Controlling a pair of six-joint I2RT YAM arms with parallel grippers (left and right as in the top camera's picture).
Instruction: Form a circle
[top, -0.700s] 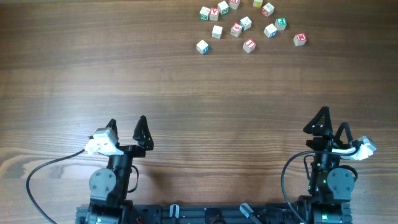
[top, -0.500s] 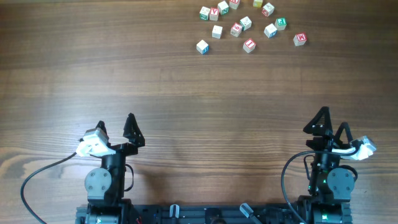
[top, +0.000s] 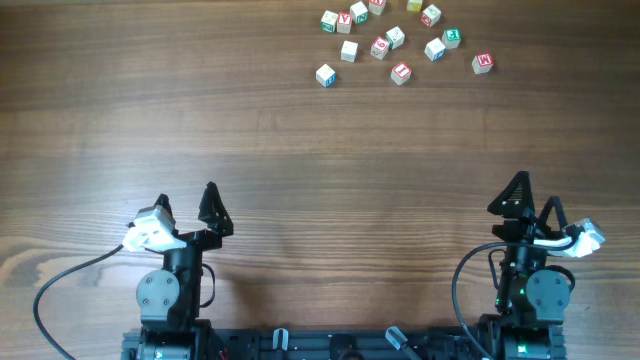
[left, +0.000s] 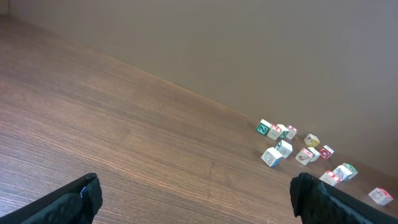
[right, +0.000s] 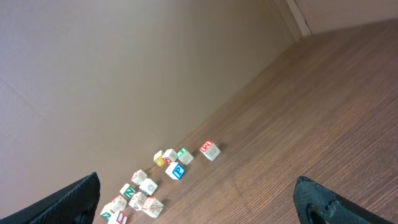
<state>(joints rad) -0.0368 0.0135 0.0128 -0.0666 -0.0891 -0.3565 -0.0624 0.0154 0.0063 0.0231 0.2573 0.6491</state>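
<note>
Left gripper (top: 187, 198) has shifted left along the near edge since the first overhead frame; right gripper (top: 535, 190) and the cubes are unchanged. No circle formed. Letter cubes (top: 379, 47) sit as a loose scatter at the far edge of the table (top: 300, 150), right of centre. The scatter's long axis runs left-right, with the red-marked cube (top: 483, 62) at the right end and one stray (top: 325, 75) nearest the arms on the left. A few cubes at the far left of the group nearly touch; some of the rest stand apart. Both arms are folded back over their bases at the near edge, fingers pointing toward the far side, well away from the cubes. Both sets of fingers are spread wide and released, holding nothing; the left wrist view shows only bare wood between the dark fingertips (left: 78, 199).
</note>
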